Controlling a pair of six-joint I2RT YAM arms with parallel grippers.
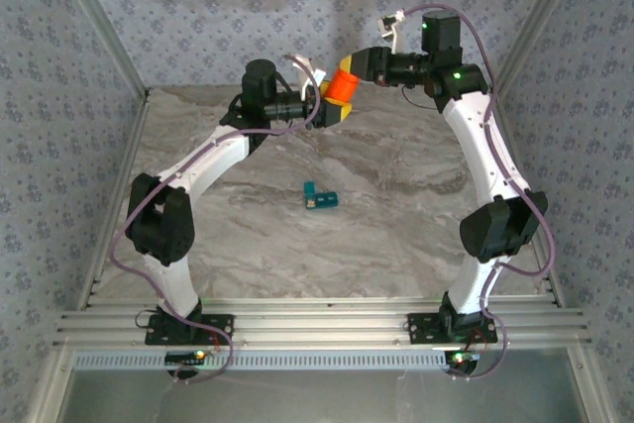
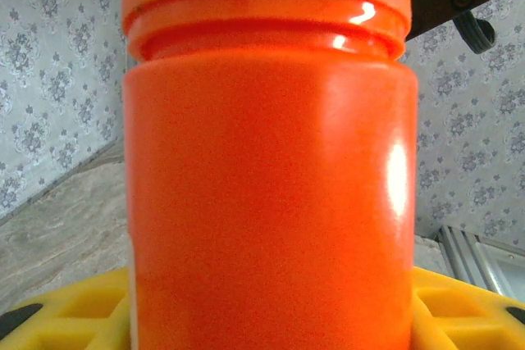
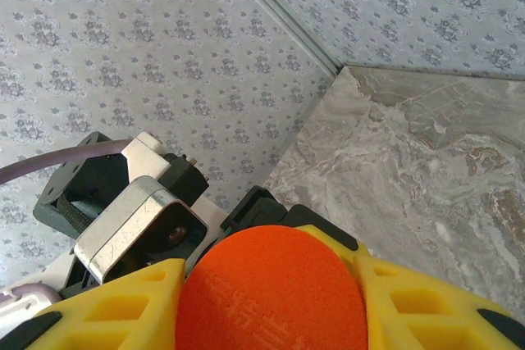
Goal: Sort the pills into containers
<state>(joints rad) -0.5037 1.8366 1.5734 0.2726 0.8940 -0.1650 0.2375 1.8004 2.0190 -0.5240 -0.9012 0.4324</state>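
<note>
An orange bottle (image 1: 344, 87) hangs in the air above the back of the table, held between both arms. My left gripper (image 1: 334, 108) is shut on its body, which takes up most of the left wrist view (image 2: 271, 202) between yellow fingers (image 2: 70, 317). My right gripper (image 1: 350, 66) is shut on the bottle's round orange cap (image 3: 271, 293), with a yellow finger (image 3: 426, 305) pressed against each side. The containers, a small teal pill box (image 1: 320, 197), lie on the marble table mid-centre, well in front of both grippers. The pills are out of view.
The marble tabletop (image 1: 416, 235) is walled by patterned panels at the left (image 1: 59, 146), back and right. Aluminium rails (image 1: 317, 329) run along the near edge by the arm bases. Both arms arch inward toward the back centre.
</note>
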